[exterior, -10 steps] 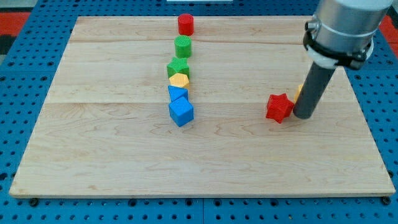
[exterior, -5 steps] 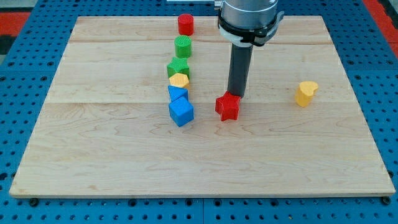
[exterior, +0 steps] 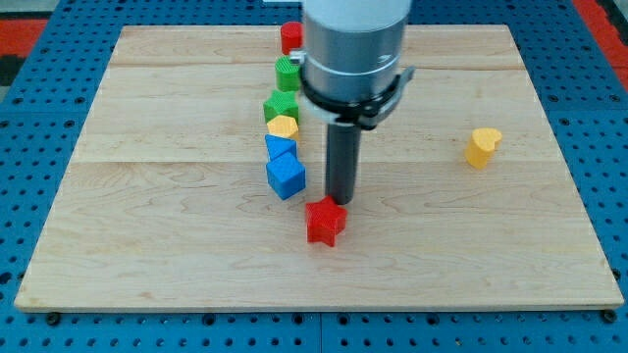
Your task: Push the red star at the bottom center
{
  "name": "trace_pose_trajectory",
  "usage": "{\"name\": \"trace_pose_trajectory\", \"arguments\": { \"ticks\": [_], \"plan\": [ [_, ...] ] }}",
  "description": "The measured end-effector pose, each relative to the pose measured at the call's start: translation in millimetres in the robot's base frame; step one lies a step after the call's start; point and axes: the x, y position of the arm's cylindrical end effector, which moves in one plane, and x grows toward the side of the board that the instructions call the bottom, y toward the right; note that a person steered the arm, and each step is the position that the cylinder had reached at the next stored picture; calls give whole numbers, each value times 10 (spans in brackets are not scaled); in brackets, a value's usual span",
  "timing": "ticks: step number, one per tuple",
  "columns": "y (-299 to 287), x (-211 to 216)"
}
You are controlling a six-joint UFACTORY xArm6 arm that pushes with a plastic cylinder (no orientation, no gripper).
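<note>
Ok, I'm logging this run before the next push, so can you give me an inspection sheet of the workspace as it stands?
Surface: wooden board, flat, on a blue pegboard.
Job's things: red star, lower middle of the board, short of the bottom edge.
Clutter: blue cube, blue block, yellow block, two green blocks and a red cylinder in a column up the view's centre-left; yellow block alone at the view's right.
Hand: none; my tip sits just above-right of the red star, at its edge.
Cables: nothing seen.
Surroundings: red surface at the top corners.
</note>
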Motion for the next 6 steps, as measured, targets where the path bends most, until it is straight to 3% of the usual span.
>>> {"name": "trace_pose_trajectory", "arguments": {
  "ticks": [3,4,5,6],
  "plan": [
    [-81,581],
    [492,558],
    [1345,259],
    [1965,-511]
  ]
}}
